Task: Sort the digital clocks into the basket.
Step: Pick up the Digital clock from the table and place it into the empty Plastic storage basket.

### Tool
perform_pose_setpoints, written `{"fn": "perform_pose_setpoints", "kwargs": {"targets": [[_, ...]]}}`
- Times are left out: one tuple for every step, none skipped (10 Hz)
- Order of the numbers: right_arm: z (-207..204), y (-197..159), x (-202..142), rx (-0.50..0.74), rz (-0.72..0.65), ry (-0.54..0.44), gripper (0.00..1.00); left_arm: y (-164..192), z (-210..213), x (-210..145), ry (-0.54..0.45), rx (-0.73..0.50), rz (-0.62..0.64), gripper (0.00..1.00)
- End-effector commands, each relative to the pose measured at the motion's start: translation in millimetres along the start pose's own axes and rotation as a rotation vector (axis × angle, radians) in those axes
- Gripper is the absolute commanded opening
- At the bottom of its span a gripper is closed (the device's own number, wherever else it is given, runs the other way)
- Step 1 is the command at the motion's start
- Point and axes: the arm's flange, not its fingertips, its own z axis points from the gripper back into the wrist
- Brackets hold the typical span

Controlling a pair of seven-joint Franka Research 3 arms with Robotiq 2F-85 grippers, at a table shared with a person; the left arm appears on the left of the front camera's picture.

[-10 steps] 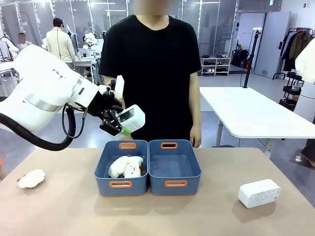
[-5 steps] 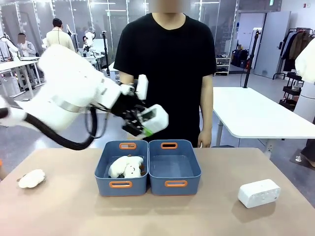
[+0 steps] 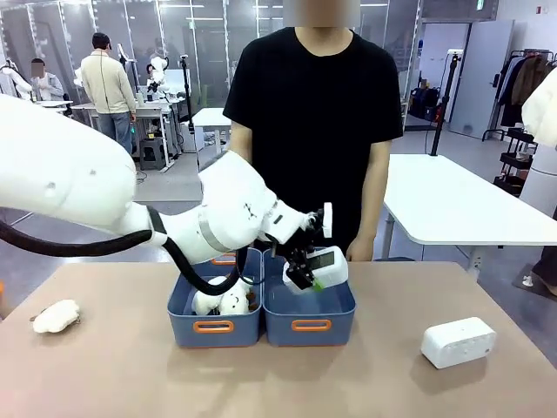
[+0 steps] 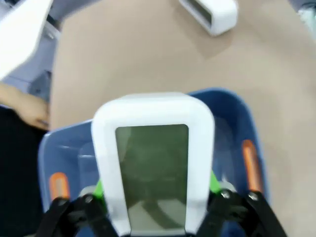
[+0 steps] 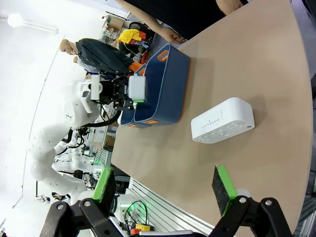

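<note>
A white digital clock (image 3: pixel 324 265) with a grey-green face hangs tilted just over the right blue-grey basket (image 3: pixel 335 324). My left gripper (image 3: pixel 306 272) holds it, green pads against both sides. In the left wrist view the clock (image 4: pixel 153 168) sits between the fingers (image 4: pixel 88 210) with the basket (image 4: pixel 237 116) below. A second clock (image 3: pixel 459 341) lies on the table at the right, also seen from the wrists (image 4: pixel 210 15) (image 5: pixel 223 121). My right gripper (image 5: pixel 163 188) hovers open above the table near it, with nothing between its pads.
The twin basket (image 3: pixel 187 331) on the left holds cream plush toys (image 3: pixel 222 296). Another plush toy (image 3: pixel 56 315) lies at the table's left edge. A person in black stands at the far side, one hand (image 3: pixel 357 251) just behind the baskets.
My left arm swung to the right and down with the clock, from high behind the left basket to just above the right one. The right arm and the second clock stayed still.
</note>
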Motion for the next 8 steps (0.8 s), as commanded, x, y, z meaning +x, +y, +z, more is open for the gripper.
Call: {"fn": "perform_pose_setpoints", "kwargs": {"targets": [[1,1,0,0.008,0.011,-0.005,1.0,18,-1,15,0.106,0.013,0.04,1.0],[1,1,0,0.008,0.011,-0.005,1.0,21,-5,13,0.141,-0.015,0.078,1.0],[1,1,0,0.008,0.011,-0.005,1.0,21,-5,12,0.153,-0.028,0.101,1.0],[1,1,0,0.008,0.011,-0.005,1.0,21,-2,14,0.144,-0.016,0.091,1.0],[1,1,0,0.008,0.011,-0.005,1.0,20,3,14,0.129,-0.005,0.087,1.0],[1,1,0,0.008,0.011,-0.005,1.0,18,9,12,0.108,-0.003,0.081,1.0],[1,1,0,0.008,0.011,-0.005,1.0,8,14,10,0.061,-0.042,0.052,1.0],[1,1,0,0.008,0.011,-0.005,1.0,19,4,14,0.132,0.012,0.083,1.0]]}}
